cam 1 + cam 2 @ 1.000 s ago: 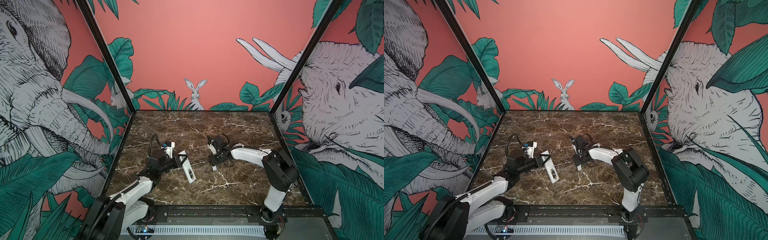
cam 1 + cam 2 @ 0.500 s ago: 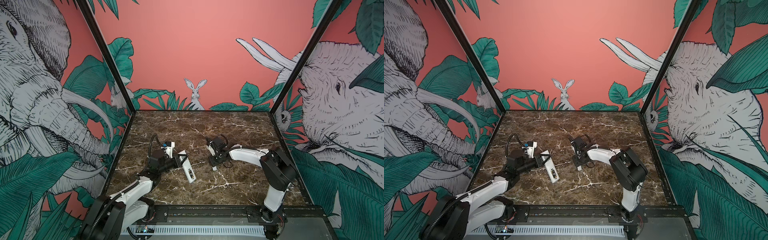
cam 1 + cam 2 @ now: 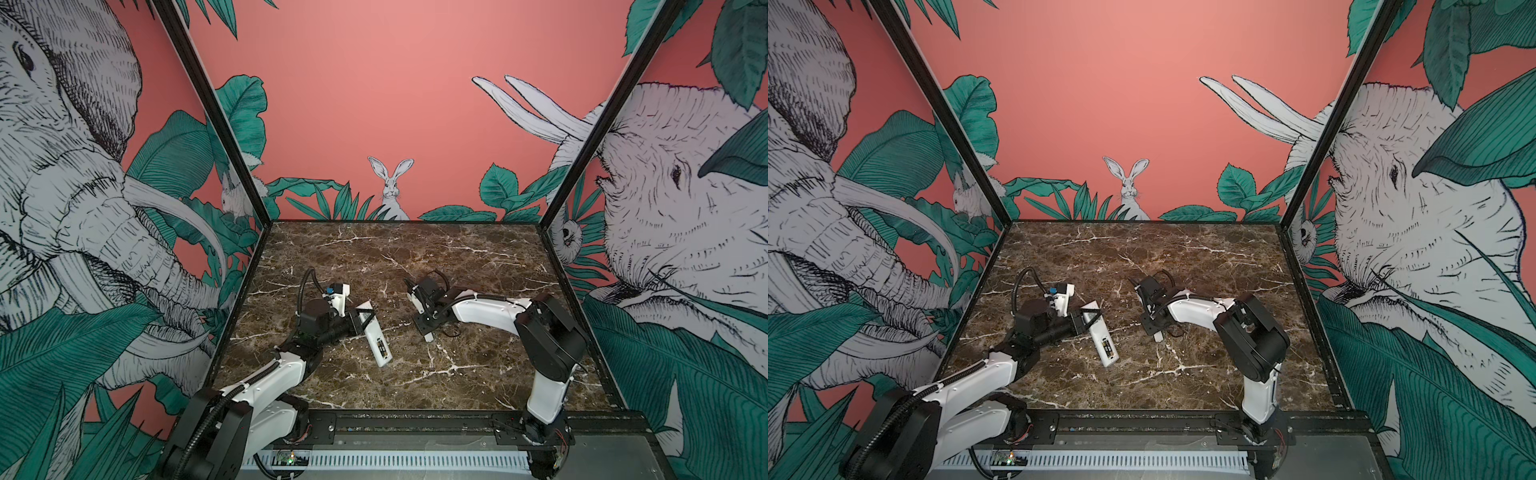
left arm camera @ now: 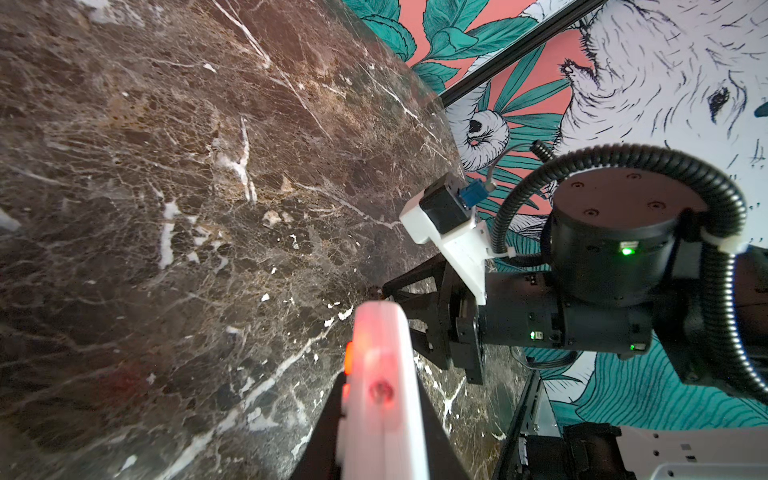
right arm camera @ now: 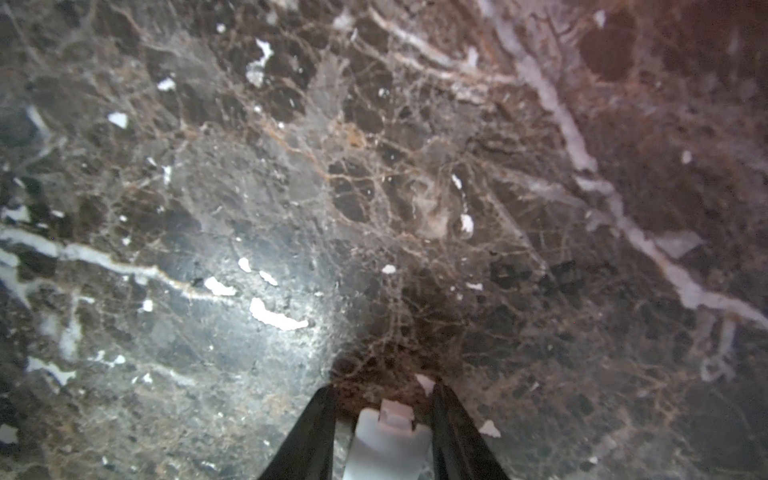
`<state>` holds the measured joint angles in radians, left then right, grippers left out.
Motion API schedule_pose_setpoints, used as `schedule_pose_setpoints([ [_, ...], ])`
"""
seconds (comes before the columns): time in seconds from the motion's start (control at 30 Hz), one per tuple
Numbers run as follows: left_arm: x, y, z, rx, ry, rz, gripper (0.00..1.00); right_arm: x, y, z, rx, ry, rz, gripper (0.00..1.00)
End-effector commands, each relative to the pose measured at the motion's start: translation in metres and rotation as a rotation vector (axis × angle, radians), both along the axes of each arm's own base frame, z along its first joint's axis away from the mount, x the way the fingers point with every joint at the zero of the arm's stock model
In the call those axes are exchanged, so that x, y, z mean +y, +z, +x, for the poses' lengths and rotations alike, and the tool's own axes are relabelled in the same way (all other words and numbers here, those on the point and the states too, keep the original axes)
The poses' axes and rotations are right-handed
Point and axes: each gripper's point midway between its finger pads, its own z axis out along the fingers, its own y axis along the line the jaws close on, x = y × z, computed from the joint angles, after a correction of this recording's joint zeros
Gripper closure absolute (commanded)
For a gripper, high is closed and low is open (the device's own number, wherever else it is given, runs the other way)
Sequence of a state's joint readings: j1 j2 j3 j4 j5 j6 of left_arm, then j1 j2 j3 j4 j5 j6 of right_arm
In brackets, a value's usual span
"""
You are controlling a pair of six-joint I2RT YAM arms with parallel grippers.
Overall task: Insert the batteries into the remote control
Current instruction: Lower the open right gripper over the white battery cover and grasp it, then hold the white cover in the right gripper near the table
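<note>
The white remote control (image 3: 376, 338) (image 3: 1100, 338) lies slantwise left of the middle of the marble, and my left gripper (image 3: 361, 320) (image 3: 1086, 322) is shut on its far end. In the left wrist view the remote (image 4: 386, 436) stands edge-on between the black fingers (image 4: 328, 415). A dark patch shows near its near end; I cannot make out the batteries. My right gripper (image 3: 426, 330) (image 3: 1152, 326) (image 5: 384, 390) is down on the marble astride a small white cover plate (image 5: 390, 440) (image 3: 428, 336). One finger touches the plate, and a slit of marble shows beside the other.
Brown veined marble floor (image 3: 415, 257) is boxed in by patterned walls with black corner posts (image 3: 552, 199). A black rail (image 3: 415, 424) runs along the front edge. The right arm's wrist and looped cable (image 4: 623, 232) show in the left wrist view.
The right gripper's jaws have drawn closer together around the cover plate, and the right arm's elbow has edged left. The left arm and the remote have not moved.
</note>
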<state>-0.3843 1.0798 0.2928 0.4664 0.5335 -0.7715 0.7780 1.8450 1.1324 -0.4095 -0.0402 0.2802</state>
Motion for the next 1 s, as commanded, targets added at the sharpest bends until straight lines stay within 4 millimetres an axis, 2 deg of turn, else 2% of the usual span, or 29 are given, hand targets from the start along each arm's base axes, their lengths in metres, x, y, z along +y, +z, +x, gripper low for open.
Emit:
schedule_pose_setpoints([
  [0.0, 0.001, 0.005, 0.002, -0.023, 0.008, -0.018, 1.0, 0.007, -0.007, -0.009, 0.03, 0.033, -0.012, 0.62],
  [0.3, 0.001, 0.003, 0.003, -0.018, 0.009, -0.016, 1.0, 0.015, -0.006, -0.013, 0.02, 0.067, -0.024, 0.65],
  [0.67, 0.001, 0.003, 0.003, -0.017, 0.011, -0.015, 1.0, 0.019, -0.004, -0.019, 0.027, 0.095, -0.017, 0.76],
  [0.97, 0.0, 0.004, 0.004, -0.018, 0.009, -0.014, 1.0, 0.024, 0.008, -0.032, 0.039, 0.215, -0.001, 0.79],
])
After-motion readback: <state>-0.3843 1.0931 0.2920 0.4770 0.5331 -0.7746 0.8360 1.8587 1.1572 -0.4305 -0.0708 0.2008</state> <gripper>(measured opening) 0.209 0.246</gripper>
